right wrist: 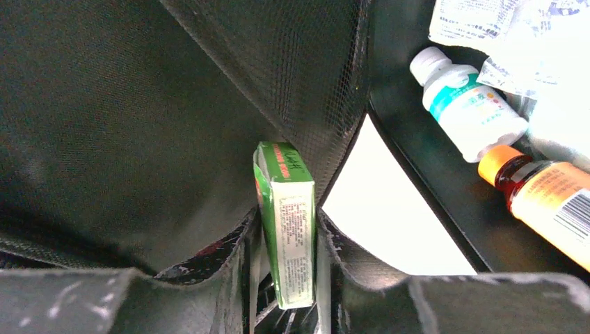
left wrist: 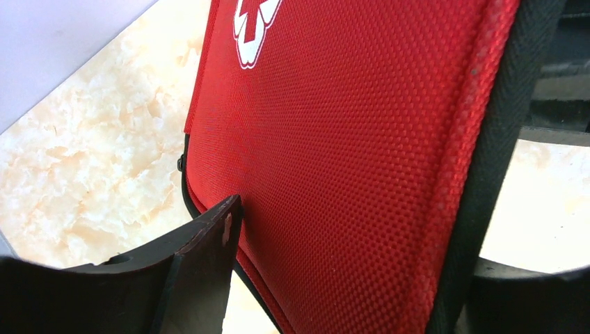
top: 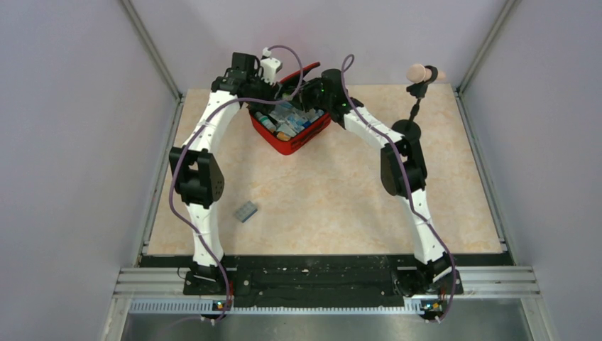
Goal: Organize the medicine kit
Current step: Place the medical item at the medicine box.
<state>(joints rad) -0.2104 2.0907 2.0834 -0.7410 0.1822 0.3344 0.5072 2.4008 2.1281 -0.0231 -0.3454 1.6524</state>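
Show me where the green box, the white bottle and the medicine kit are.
green box (right wrist: 292, 236): right wrist view, on its narrow printed side.
white bottle (right wrist: 480, 111): right wrist view, on its label.
medicine kit (left wrist: 348, 153): left wrist view, on the red lid fabric.

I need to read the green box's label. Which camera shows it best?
Right wrist: the green box stands close up between the right tool's fingers, with a printed side facing the lens. In the top external it cannot be made out; the left wrist shows only the medicine kit's red lid.
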